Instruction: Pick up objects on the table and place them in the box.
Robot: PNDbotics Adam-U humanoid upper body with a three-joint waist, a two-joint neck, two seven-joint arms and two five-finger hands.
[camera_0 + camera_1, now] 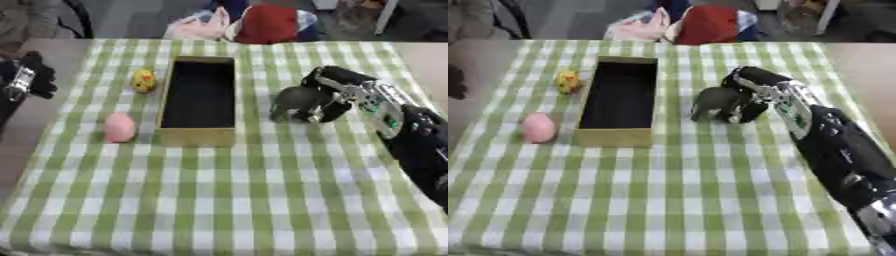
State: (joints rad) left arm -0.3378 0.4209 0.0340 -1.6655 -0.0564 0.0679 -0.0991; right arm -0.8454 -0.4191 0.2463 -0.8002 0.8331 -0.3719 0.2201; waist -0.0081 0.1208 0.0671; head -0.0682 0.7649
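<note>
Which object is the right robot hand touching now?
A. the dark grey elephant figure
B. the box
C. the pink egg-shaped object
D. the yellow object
A: the right robot hand is curled round the dark grey elephant figure, to the right of the box.
</note>
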